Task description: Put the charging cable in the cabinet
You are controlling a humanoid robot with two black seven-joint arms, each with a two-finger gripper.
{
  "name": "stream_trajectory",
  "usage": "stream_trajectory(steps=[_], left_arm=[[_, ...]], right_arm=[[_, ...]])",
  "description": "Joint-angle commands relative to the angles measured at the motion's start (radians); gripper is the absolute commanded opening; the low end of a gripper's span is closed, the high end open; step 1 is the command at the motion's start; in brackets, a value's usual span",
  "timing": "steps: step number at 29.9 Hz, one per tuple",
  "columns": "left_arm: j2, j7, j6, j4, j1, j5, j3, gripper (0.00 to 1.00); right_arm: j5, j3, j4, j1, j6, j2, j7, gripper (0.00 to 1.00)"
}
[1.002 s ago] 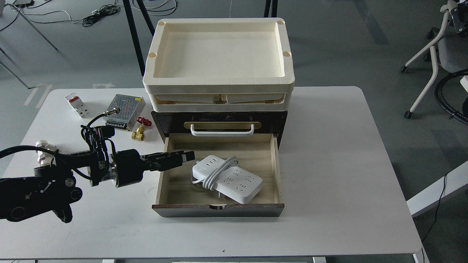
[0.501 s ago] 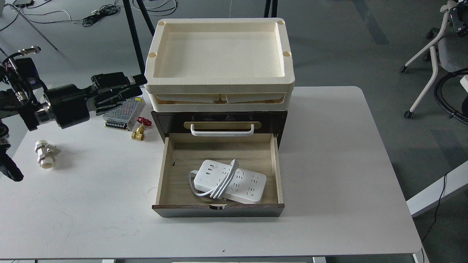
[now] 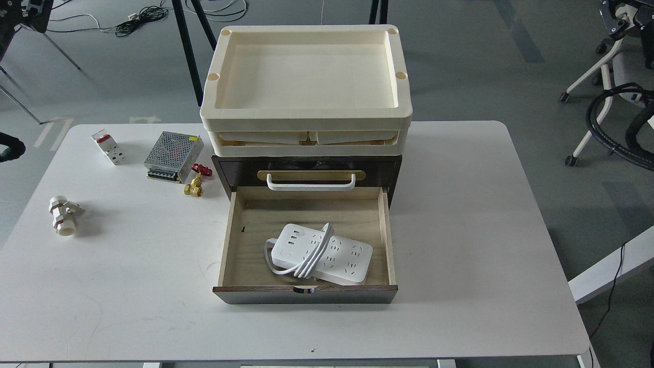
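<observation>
1. The white table fills most of my head view, and everything I work with sits on it.
2. The cabinet stands at the table's middle, toward the far edge: dark brown, with a white bar handle on a tan plate across its upper drawer front.
3. Two cream plastic trays are stacked on top of the cabinet, the upper one open to the camera.
4. The cabinet's lower drawer is pulled out toward me, showing its pale wood floor and dark front edge.
5. The power strip lies flat inside that open drawer, toward the front and right of centre, its white cord looped across the strip's left half.
6. A perforated metal power-supply box sits on the table left of the cabinet.
7. A small white breaker with a red switch lies further left, apart from the box.
8. A white plastic fitting rests near the table's left edge.
9. A brass valve with a red handle sits just beside the cabinet's left side.
10. Of my left arm I see only dark bits at the left edge and top-left corner; neither gripper is in view, so I cannot tell how the jaws stand.
</observation>
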Motion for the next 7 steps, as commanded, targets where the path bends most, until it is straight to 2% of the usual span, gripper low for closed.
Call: stream_trajectory(steps=[1,5,7], left_arm=[[-0.061,0.0,0.0,0.106,-0.009,-0.088,0.002,0.62],[-0.084,0.0,0.0,0.115,-0.009,-0.091,0.008,0.63],[-0.083,0.0,0.0,0.115,-0.009,-0.091,0.008,0.63]], right_arm=[[0.0,0.01,-0.006,0.0,0.0,0.035,0.003,0.99],[0.0,0.016,-0.005,0.0,0.0,0.038,0.01,0.99],[0.0,0.019,-0.003,0.0,0.0,0.036,0.032,0.99]])
